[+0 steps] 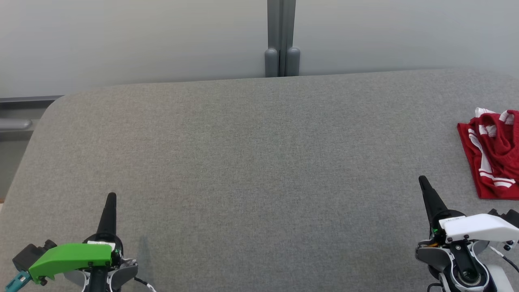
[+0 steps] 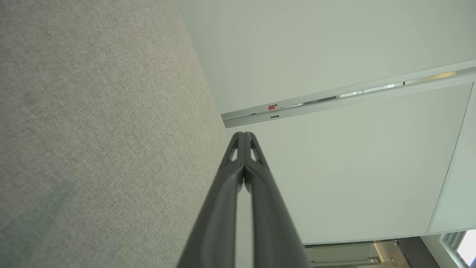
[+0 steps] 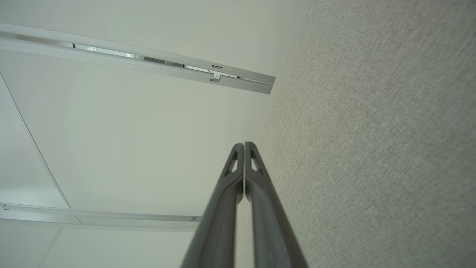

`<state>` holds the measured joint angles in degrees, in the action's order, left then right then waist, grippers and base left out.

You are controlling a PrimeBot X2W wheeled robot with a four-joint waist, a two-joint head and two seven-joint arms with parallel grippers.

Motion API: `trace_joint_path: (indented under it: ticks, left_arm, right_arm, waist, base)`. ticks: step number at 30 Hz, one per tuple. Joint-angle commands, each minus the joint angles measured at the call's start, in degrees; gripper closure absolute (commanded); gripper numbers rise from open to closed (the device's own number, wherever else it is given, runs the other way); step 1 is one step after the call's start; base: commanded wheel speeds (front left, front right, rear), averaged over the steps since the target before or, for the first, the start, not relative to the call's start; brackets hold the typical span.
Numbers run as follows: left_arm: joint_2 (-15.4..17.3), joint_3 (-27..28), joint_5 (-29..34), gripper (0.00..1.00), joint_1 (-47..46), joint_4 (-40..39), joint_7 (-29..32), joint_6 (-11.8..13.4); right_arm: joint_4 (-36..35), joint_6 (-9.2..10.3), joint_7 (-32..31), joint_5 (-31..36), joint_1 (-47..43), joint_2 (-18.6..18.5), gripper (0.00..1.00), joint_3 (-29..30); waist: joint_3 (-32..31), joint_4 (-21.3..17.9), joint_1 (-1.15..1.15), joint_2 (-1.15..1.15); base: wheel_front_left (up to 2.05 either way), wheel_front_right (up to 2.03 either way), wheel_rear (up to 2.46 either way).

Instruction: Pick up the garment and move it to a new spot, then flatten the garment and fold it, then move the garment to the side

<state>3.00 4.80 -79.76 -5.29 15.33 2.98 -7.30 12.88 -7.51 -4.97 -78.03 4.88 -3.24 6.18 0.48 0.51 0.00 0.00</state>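
The red garment [image 1: 492, 162] with white stripes lies at the far right of the grey cloth-covered table [image 1: 243, 154], partly cut off by the edge of the head view. Its lower part looks flat and squared, while its upper part is bunched and creased. It lies near the right gripper [image 1: 423, 180], up and to the side of it, and the two do not touch.

Both arms sit low at the near edge of the table, fingers pointing away from the robot. The left gripper [image 1: 110, 198] is closed on nothing, and its wrist view shows the tips pressed together. The right gripper is closed and empty as well, its tips meeting in its own wrist view.

This layout fits two stages. The garment may be a loose heap waiting at the side to be carried to the middle, or it may be a roughly folded bundle already set aside. The pictures do not settle which, so no next move can be named with confidence.

No brand or lettering shows on the garment. A small label on the right gripper's white cover [image 1: 478, 227] and a red tag [image 2: 272, 107] on the wall rail are too small to read.
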Motion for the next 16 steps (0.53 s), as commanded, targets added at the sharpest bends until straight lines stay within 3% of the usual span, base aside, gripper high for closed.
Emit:
trace_joint_path:
  ticks: [1, 16]
  left_arm:
    - [0.12, 0.32, -1.34, 1.0, -0.94, -0.42, 0.48, -0.26]
    - [-0.02, 1.19, -7.22, 1.0, -1.23, -0.99, 2.11, -0.29]
  right_arm:
    - [-0.01, 0.02, -0.26, -1.46, 0.74, -0.06, 1.0, 0.16]
    - [0.63, 0.03, -0.99, -8.13, 1.26, 0.14, 1.0, 0.29]
  waist:
    - [-0.01, -0.02, 0.0, 0.0]
    - [-0.15, -0.25, 0.0, 0.0]
  base:
    - [0.0, 0.0, 0.0]
    - [0.0, 0.0, 0.0]
